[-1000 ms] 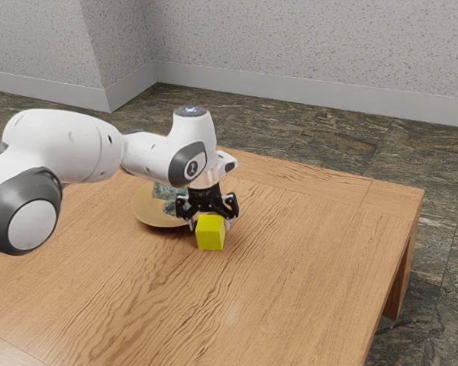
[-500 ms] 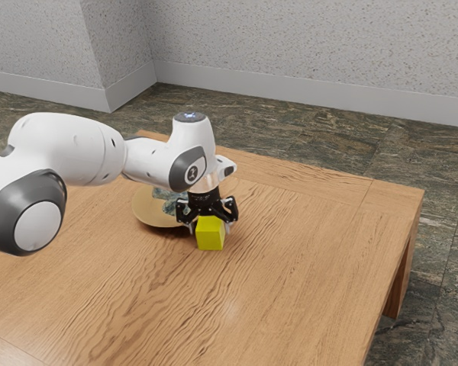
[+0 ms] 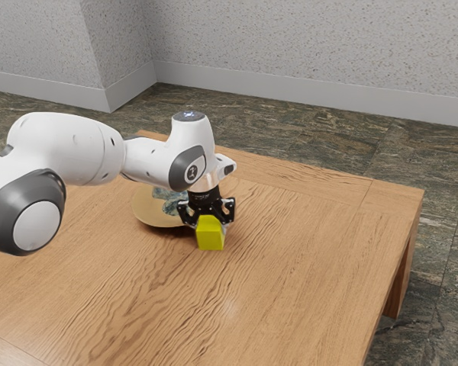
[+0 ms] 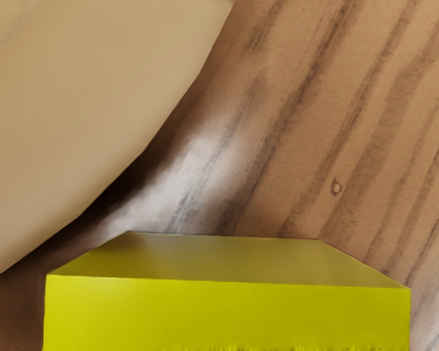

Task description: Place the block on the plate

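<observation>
One yellow block (image 3: 210,234) sits on the wooden table (image 3: 305,259), just beside the plate (image 3: 153,216). The black claw (image 3: 209,226) reaches down over it and looks to be pinching it, with a finger on each side. I think the job right now is to get a good hold and then pick it up.

To do that well, the claw should squeeze evenly, firm but not rough, so the block does not twist. Then it should go straight up, nice and slow. The block needs to get higher than the edge of the plate before it goes across, or it could bump the edge and push the plate away. It is a short trip. Over the middle of the plate, the claw should come down gently and let go only when the block sits flat.

The block is bright yellow all over, a bit green where it is darker. It has flat sides and straight edges, like a toy brick, with no pictures on the sides I can see. Its top looks duller than its front from close up. It looks easy to hold, because its sides are flat.
</observation>
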You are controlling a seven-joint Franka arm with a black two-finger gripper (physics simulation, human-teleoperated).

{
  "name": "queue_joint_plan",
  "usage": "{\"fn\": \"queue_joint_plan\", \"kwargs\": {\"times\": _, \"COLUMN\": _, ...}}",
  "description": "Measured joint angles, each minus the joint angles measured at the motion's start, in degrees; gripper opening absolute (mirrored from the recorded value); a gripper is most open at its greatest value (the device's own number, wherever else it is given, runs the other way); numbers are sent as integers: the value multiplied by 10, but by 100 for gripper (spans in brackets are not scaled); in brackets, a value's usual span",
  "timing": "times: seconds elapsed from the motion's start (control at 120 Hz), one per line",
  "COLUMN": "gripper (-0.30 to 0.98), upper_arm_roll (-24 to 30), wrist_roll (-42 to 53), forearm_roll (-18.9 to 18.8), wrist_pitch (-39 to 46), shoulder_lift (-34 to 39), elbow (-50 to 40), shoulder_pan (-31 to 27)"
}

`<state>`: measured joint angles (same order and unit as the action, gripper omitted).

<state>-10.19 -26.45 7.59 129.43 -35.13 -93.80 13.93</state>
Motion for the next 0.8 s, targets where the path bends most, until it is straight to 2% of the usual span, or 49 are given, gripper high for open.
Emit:
{"fn": "queue_joint_plan", "kwargs": {"times": 0.133, "gripper": 39, "upper_arm_roll": 0, "wrist_roll": -2, "forearm_roll": -2, "wrist_pitch": 0, "shoulder_lift": 11, "elbow": 0, "shoulder_pan": 4}}
{"fn": "queue_joint_plan", "kwargs": {"times": 0.375, "gripper": 38, "upper_arm_roll": -11, "wrist_roll": -6, "forearm_roll": -20, "wrist_pitch": -20, "shoulder_lift": 85, "elbow": -12, "shoulder_pan": 16}}
{"fn": "queue_joint_plan", "kwargs": {"times": 0.5, "gripper": 39, "upper_arm_roll": -9, "wrist_roll": -7, "forearm_roll": -40, "wrist_pitch": -39, "shoulder_lift": 105, "elbow": -9, "shoulder_pan": -38}}
{"fn": "queue_joint_plan", "kwargs": {"times": 0.583, "gripper": 39, "upper_arm_roll": 31, "wrist_roll": -6, "forearm_roll": -65, "wrist_pitch": -46, "shoulder_lift": 100, "elbow": 4, "shoulder_pan": -94}}
{"fn": "queue_joint_plan", "kwargs": {"times": 0.8, "gripper": 38, "upper_arm_roll": 81, "wrist_roll": 10, "forearm_roll": -95, "wrist_pitch": -54, "shoulder_lift": 11, "elbow": 97, "shoulder_pan": -170}}
